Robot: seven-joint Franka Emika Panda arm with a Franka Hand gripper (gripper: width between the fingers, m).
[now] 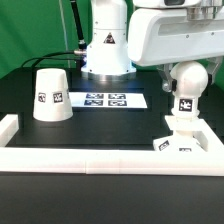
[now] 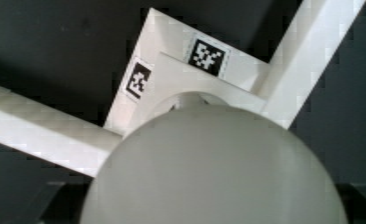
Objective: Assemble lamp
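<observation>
The round bulb stands upright on its stem over the small square base block, which sits in the rail's corner at the exterior view's right. My gripper comes down from above and is shut on the bulb. In the wrist view the bulb fills the foreground between my dark fingers. The tagged base block shows beyond it. Whether the stem is seated in the base is hidden. The conical shade stands mouth down at the exterior view's left, apart from my gripper.
The marker board lies flat in the middle of the black table. The long white border rail runs along the front and turns up both sides; it also shows in the wrist view. The robot's base stands at the back.
</observation>
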